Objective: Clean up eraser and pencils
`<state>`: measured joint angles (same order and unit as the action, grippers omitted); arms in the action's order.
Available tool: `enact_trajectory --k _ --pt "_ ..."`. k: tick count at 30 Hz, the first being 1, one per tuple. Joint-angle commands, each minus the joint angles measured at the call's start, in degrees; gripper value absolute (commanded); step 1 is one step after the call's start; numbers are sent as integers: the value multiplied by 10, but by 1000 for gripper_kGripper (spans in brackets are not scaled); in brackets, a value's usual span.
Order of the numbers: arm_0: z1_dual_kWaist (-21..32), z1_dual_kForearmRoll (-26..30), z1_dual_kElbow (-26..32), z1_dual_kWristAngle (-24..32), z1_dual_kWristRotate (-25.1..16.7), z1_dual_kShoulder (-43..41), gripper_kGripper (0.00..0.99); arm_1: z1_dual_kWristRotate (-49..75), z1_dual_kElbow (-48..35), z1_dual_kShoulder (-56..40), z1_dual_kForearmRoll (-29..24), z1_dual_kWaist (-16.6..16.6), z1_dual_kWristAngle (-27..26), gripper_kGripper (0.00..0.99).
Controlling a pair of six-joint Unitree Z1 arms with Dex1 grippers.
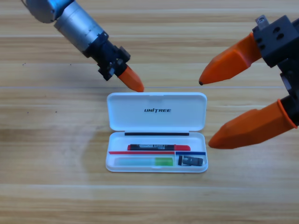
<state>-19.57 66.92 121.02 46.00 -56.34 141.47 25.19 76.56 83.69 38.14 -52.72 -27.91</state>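
White plastic hinged case lies open on the wooden table, holding the red-and-black pencil, the pale-and-bright green pencil and the small dark rectangular eraser. The left gripper hovers near the lid's rear edge, its jaws seeming closed and empty; the right gripper hangs beside the case, wide open and empty.

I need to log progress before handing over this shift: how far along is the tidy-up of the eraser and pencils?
Packing looks done: the red pencil, the green pencil and the eraser all lie inside the white case. Nothing is held. The left gripper points at the top edge of the raised lid; the right gripper hangs open beside the case. Left to do: the lid is not yet shut.
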Motion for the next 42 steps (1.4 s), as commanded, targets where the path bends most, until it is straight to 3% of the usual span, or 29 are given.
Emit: enact_trajectory --k 1,18,42 --pt "-19 23 4 23 1 43 0 -2 -22 -14 -16 15 -13 946" --pt "-35 28 -55 32 -18 45 0 -2 -24 -5 -18 15 -13 946" --pt "-59 26 -142 31 -27 -42 0 -5 -25 -2 -20 15 -13 946"
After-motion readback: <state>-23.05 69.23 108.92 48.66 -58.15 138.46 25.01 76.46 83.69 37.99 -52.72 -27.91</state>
